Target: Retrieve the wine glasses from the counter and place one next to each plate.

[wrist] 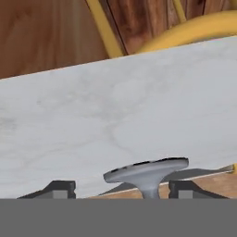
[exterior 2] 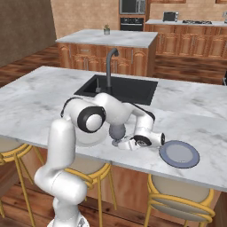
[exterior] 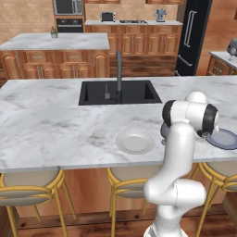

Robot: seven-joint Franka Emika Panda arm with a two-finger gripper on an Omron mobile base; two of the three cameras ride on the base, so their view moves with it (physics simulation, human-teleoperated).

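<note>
We have the glass (exterior 2: pixel 117 132) down at the bar top (exterior: pixel 46 125), between the white plate (exterior: pixel 135 141) and the blue plate (exterior 2: pixel 179 154), with the gripper (exterior 2: pixel 126 142) low beside its foot. In the hand view the round foot (wrist: pixel 147 172) and a stub of stem sit between the two finger tips (wrist: pixel 59 189), which stand apart on either side with a gap to each (so we read the jaws as spread, not clamped on the stem). The stem's long axis runs upright from the marble, and the foot lies flat against it, so we judge the glass is set down.

What the next move turns on: the glass is dead ahead of the gripper and between its fingers, so pulling straight back along the hand's own line should clear it without tipping.

The right base view shows the glass and the blue plate just to its side; the left base view hides most of the glass behind the arm, but shows the white plate whole.
</note>
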